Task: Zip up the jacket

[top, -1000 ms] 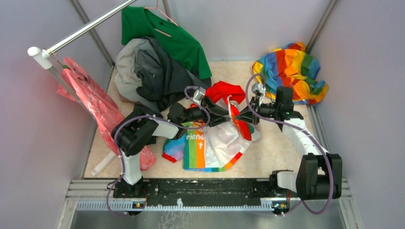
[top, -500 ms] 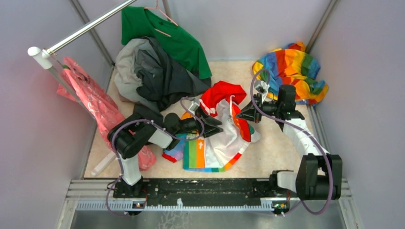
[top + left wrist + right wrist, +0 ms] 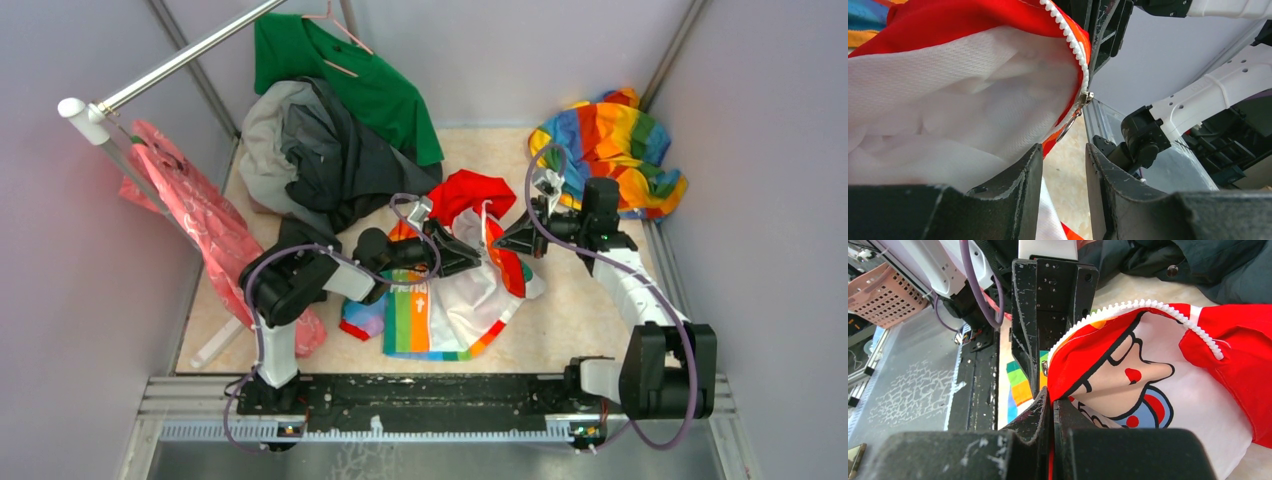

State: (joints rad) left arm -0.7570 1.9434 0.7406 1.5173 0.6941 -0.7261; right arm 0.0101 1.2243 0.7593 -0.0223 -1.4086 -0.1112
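Worktop (image 3: 585, 325): beige, walled on three sides.
Jacket (image 3: 455, 300): white with rainbow panels and a red hood; lies crumpled at the worktop's middle, nearer the front edge.
Right gripper (image 3: 1050, 401): jaws pinched together on the jacket's red zipper edge, holding it raised.
Left gripper (image 3: 1063, 150): jaws parted, holding nothing, tips just under the zipper slider (image 3: 1087, 97).
Ring pull (image 3: 1068, 131): hangs from the slider.
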